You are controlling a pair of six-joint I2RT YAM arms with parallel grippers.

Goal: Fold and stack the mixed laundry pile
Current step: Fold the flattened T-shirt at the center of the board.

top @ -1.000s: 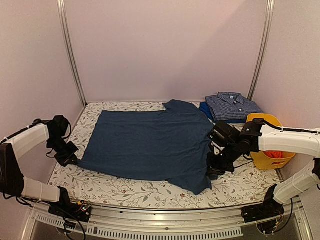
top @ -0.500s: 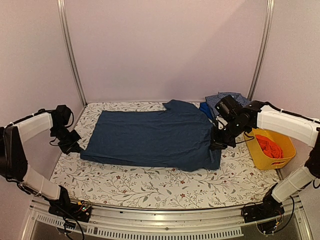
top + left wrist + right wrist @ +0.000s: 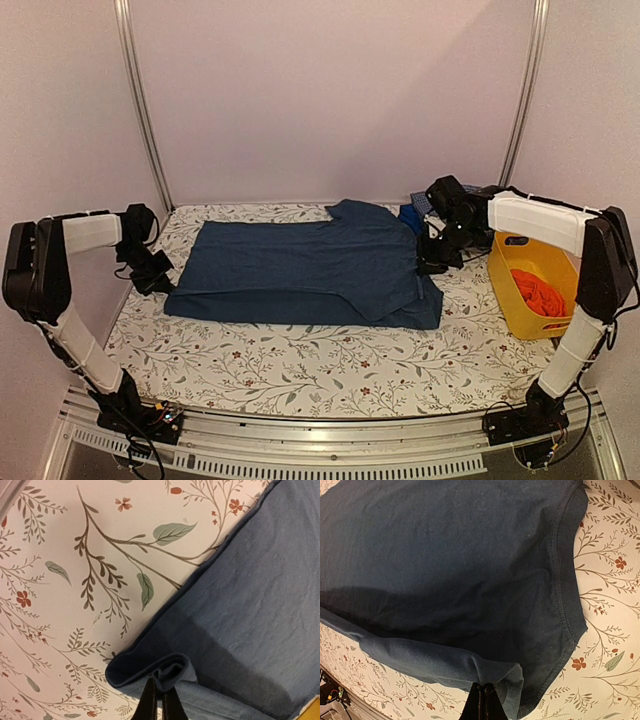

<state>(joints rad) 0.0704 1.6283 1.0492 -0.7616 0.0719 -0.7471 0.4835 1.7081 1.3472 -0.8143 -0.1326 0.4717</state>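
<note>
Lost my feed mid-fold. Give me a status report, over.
Left fingers shut on navy garment at its left edge; right fingers shut on its right edge. Garment doubled over, lying flat. Nothing in the way; yellow basket stands apart at right.

Yellow plastic basket [image 3: 515,300] at the right edge of the floral-print table cover [image 3: 300,370], pale walls behind

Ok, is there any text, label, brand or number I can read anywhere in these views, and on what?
None can be read.
The navy T-shirt shows no tag or print in any view.
The floral tablecloth carries only leaves and flowers.
The yellow basket is plain.
The electronics at the left arm's base are too small to read.
</note>
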